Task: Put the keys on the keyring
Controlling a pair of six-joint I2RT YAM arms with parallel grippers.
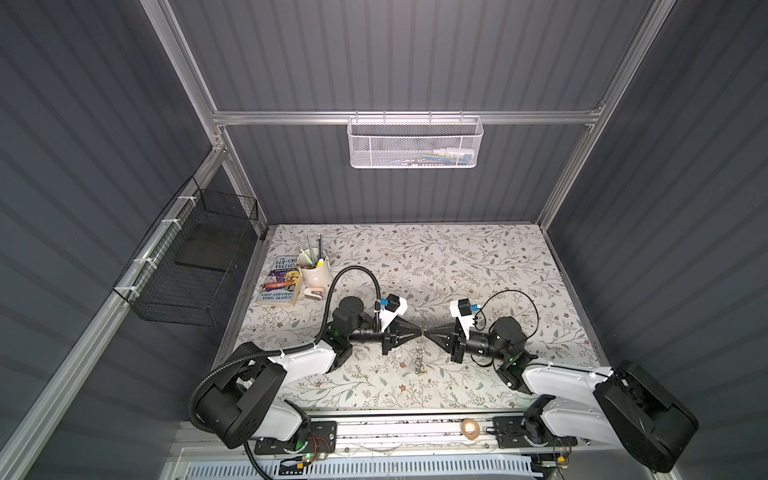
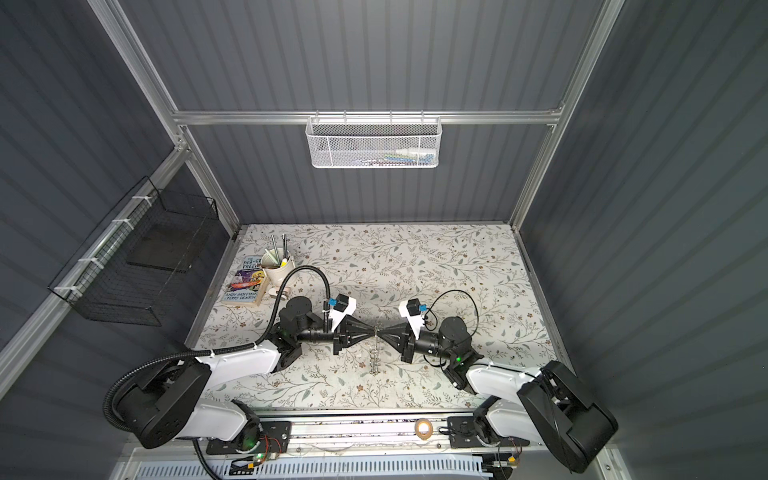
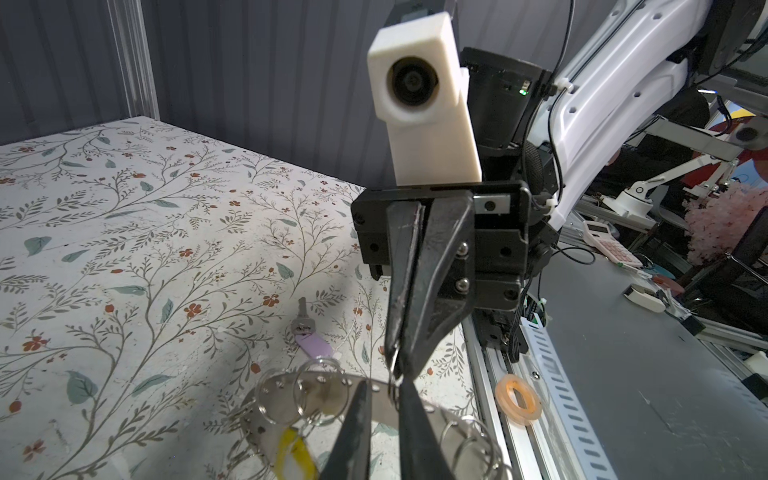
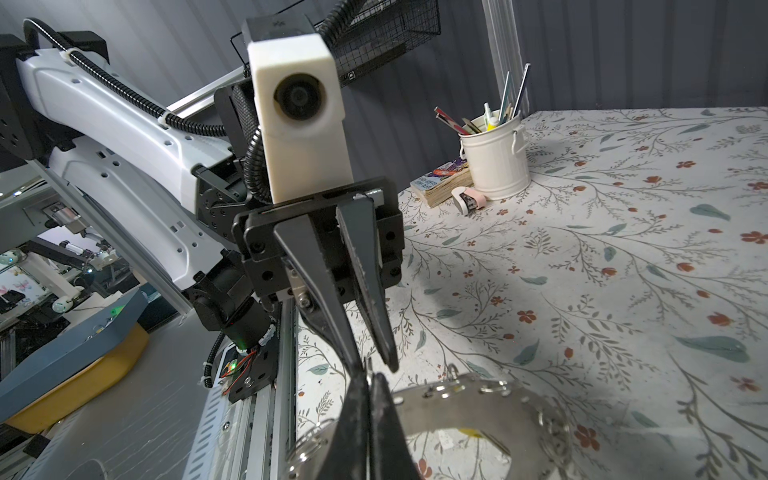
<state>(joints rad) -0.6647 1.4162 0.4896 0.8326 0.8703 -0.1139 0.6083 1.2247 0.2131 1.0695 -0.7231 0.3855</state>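
Note:
The keyring [image 3: 279,400] is a flat grey metal ring with wire loops round its rim. It hangs upright and edge-on at mid-table in both top views [image 1: 421,357] [image 2: 375,357]. My two grippers meet nose to nose at its top rim. My right gripper [image 4: 369,376] [image 3: 395,361] [image 1: 426,331] is shut on a wire loop there. My left gripper [image 3: 384,384] [image 4: 375,368] [image 1: 419,331] has closed to a narrow gap around the same loop. A key with a yellow tag [image 3: 291,453] hangs from the ring. The key with the lilac tag [image 3: 313,347] lies flat on the table beyond it.
A white bucket of pens [image 1: 314,270], a book [image 1: 280,280] and a small white-and-pink item [image 4: 467,199] stand at the back left. A tan tape roll [image 1: 470,427] lies on the front rail. A white mesh basket [image 1: 415,143] and a black wire basket [image 1: 187,266] hang on the walls.

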